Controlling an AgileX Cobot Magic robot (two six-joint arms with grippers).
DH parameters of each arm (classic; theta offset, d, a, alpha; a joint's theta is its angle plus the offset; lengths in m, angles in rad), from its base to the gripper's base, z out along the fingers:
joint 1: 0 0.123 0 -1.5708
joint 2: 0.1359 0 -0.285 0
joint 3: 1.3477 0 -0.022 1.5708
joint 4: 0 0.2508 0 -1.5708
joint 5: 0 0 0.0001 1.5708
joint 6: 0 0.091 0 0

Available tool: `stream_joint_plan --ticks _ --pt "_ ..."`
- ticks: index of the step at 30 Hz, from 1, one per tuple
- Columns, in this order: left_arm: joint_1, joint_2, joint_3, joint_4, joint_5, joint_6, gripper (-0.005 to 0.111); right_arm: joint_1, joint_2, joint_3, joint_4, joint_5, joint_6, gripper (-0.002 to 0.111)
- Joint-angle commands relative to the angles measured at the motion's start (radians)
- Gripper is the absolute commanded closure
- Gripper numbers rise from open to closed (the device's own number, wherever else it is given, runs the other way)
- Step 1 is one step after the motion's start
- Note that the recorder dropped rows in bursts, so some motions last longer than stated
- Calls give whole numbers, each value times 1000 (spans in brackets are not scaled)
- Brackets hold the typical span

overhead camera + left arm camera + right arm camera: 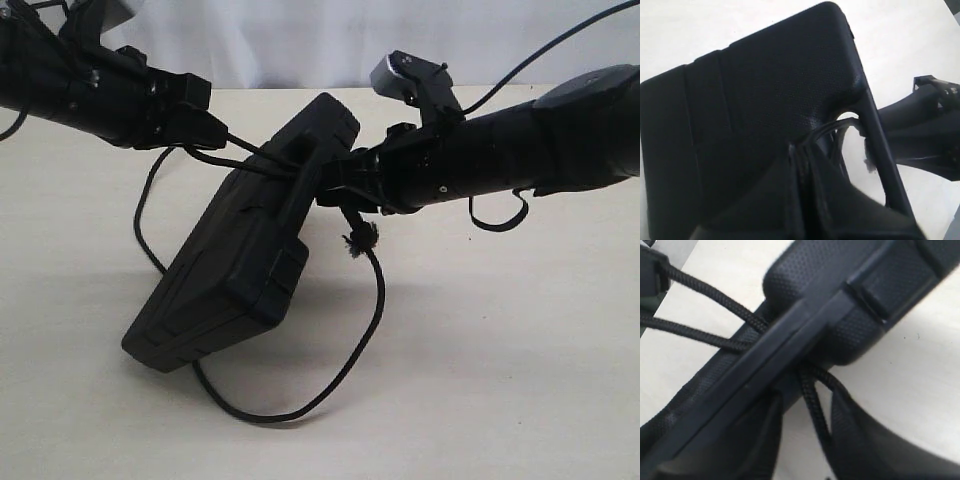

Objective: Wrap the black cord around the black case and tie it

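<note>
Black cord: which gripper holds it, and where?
The left gripper is shut on the black cord, on the strands leaving the black case's handle slot. The right gripper's jaws stand apart, the cord loose between them.

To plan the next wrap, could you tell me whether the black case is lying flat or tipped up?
Tipped up: the black case rests on one end on the table, its handle end raised.

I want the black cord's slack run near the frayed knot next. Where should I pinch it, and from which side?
Pinch the black cord just below its frayed knot, coming from the right of the exterior view, fingers across the strand. There it appears to hang clear of the black case and the table, and the knot should stop it slipping through.
</note>
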Motion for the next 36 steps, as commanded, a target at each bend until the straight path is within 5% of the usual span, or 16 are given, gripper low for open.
stream_joint_plan --ticks 1,6,15,24,36 --pt "2 -1 -4 -11 10 3 107 1 -8 -2 -62 2 46 54" --pt "2 -1 -4 -11 13 3 107 -17 -47 -2 -327 -3 227 43" --pt "0 -1 0 -11 39 3 107 -80 -188 -4 -663 24 474 43" --pt "-38 -1 0 12 69 3 107 28 -228 0 -659 118 151 43" --pt "-68 -1 0 72 43 3 107 187 -58 28 -655 -184 -156 43"
